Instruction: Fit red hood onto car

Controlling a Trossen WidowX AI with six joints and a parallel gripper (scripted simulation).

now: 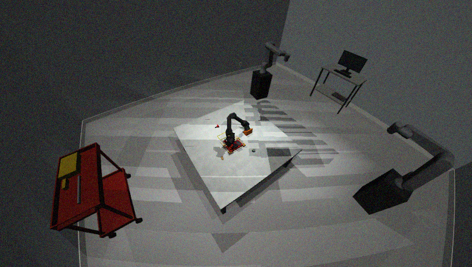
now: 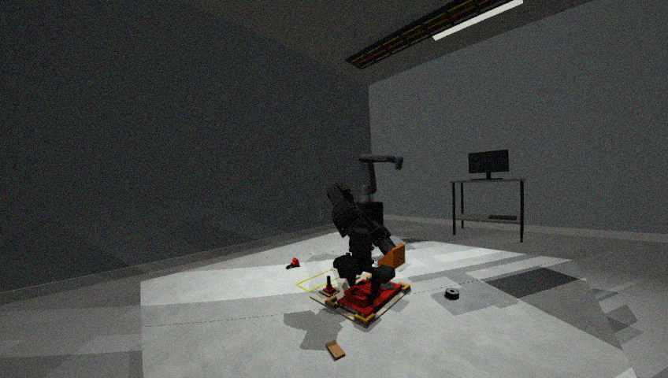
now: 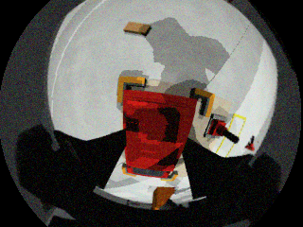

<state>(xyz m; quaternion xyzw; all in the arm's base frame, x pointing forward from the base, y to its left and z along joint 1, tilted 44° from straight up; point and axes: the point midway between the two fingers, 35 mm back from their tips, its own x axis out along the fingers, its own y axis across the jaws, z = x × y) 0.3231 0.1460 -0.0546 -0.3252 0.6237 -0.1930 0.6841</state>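
Observation:
My gripper is shut on the red hood, with a finger on each side of it. The hood is over the red chassis in the jig, low and close to the deck. Its outline looks roughly lined up with the chassis in the wrist view. The pegs, the corner holes and the engine block cannot be made out. I cannot tell whether the hood touches the deck or sits flat. In the top view the hood and chassis are too small to separate.
A small red part with a black post stands beside the jig, near a yellow outline. A tan block, a black disc and a red-black piece lie on the table. An orange block is at the arm's base.

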